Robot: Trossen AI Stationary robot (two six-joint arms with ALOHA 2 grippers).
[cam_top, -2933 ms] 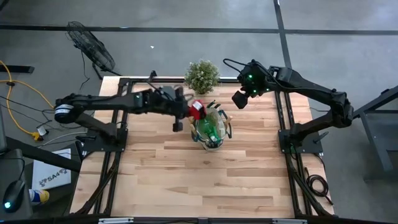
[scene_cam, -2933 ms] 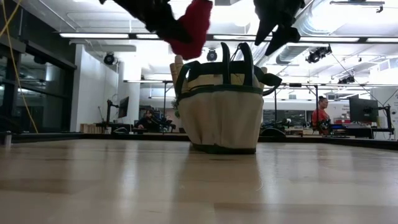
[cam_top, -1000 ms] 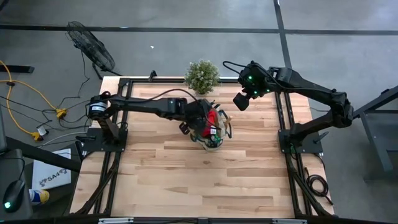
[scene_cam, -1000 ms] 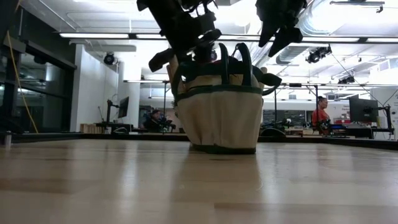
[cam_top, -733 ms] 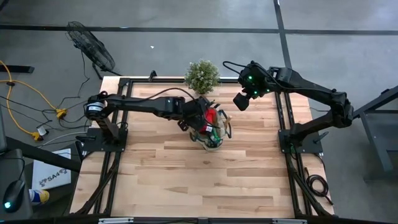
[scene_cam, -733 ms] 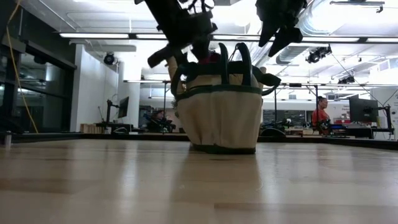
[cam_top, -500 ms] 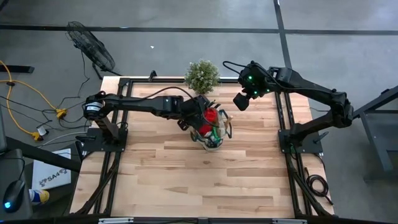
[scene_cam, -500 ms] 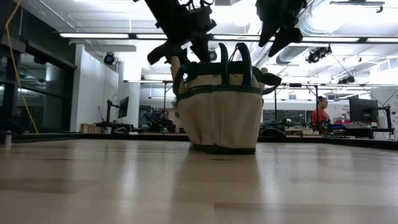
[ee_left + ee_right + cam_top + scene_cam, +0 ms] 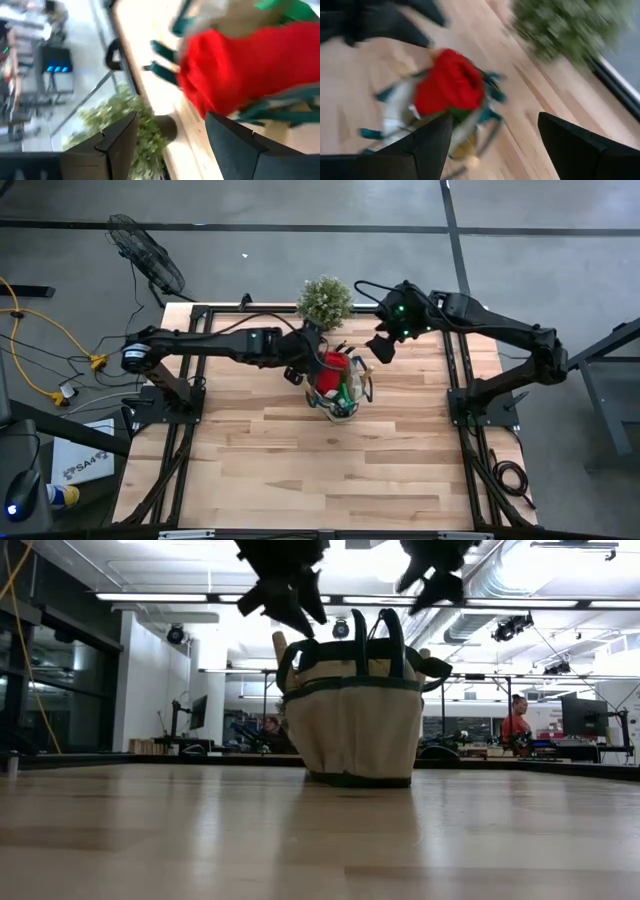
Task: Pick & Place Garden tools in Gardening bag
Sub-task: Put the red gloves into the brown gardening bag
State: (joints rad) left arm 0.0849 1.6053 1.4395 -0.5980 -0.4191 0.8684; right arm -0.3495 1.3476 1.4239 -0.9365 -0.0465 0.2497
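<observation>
The tan gardening bag (image 9: 355, 730) with dark green trim stands upright on the table's far middle (image 9: 341, 412). A red glove bundle (image 9: 330, 367) lies on top of the tools inside it, and also shows in both wrist views (image 9: 250, 65) (image 9: 450, 82). A wooden handle (image 9: 283, 643) sticks up from the bag's left side. My left gripper (image 9: 293, 372) (image 9: 283, 600) hangs open above the bag's left rim, clear of the bundle. My right gripper (image 9: 378, 350) (image 9: 428, 582) hovers open above the bag's far right.
A small bushy potted plant (image 9: 325, 301) stands at the table's far edge just behind the bag, close to both grippers (image 9: 130, 125) (image 9: 570, 25). Bare wooden table (image 9: 330, 470) stretches from the bag to the near edge.
My left gripper has let go of the red glove bundle, which stays in the bag's top. It has stayed at about the same height over the bag and rolled. My right gripper has tipped a little in place.
</observation>
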